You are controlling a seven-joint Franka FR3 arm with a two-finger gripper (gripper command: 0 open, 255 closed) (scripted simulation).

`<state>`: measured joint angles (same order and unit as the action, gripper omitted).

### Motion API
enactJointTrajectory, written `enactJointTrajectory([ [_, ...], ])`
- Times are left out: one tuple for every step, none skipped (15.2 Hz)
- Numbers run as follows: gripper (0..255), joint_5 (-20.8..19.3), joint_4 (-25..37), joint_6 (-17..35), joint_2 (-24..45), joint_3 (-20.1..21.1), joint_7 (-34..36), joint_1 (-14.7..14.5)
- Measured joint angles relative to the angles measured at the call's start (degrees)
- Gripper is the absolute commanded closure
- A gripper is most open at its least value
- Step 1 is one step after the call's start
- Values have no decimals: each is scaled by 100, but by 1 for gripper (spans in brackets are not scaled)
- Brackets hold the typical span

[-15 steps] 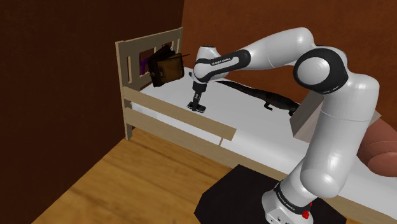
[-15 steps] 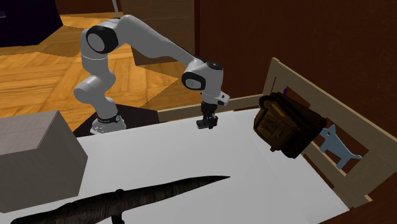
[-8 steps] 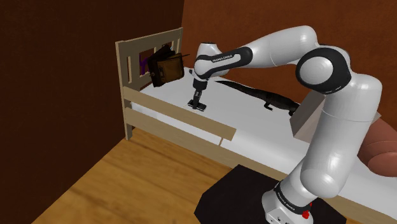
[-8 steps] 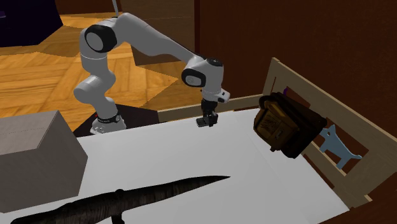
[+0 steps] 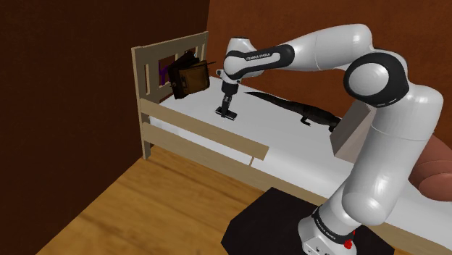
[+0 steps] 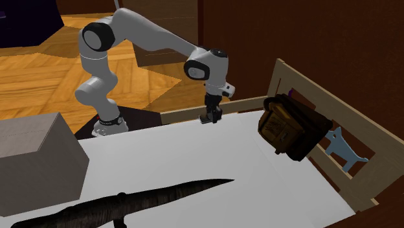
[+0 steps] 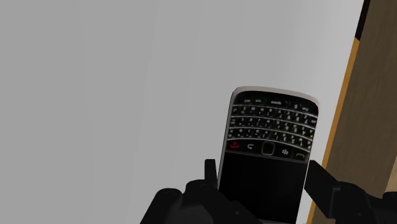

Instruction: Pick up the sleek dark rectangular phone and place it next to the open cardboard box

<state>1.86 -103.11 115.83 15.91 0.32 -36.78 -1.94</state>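
The gripper (image 7: pixel 262 170) is clamped on the dark phone (image 7: pixel 270 146), one finger against each long side, with the keypad end sticking out past the fingertips. The phone hangs over the white mattress (image 7: pixel 95 95), near its edge by the wooden side rail (image 7: pixel 366 127).

- The lower end of the phone (image 7: pixel 267 146) runs off the picture's edge between the fingers (image 7: pixel 320 180).
- We see the grey box (image 6: pixel 35 152) cut by the second exterior view's left edge.
- The headboard (image 6: pixel 353 188) stands behind a blue figure (image 6: pixel 338 146).
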Motion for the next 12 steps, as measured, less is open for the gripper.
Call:
enactJointTrajectory([
  [255,-1,37,-69,-32,-1,1,1],
  [255,-2,83,-136,-54,1,8,-2],
  [255,-3,132,-203,-71,1,11,-3],
  [255,-4,176,-275,-99,1,12,-2],
  [255,-5,250,-361,-112,0,15,-2],
  [255,-5,280,-414,-136,0,17,-2],
  [255,-6,340,-486,-148,2,25,-5],
  [255,-7,394,-565,-172,2,27,-5],
  [255,-8,442,-641,-200,4,35,-8],
  [255,-9,499,-713,-215,3,33,-6],
  [255,-9,556,-783,-228,2,32,-4],
  [255,-9,589,-837,-249,0,30,-2],
])
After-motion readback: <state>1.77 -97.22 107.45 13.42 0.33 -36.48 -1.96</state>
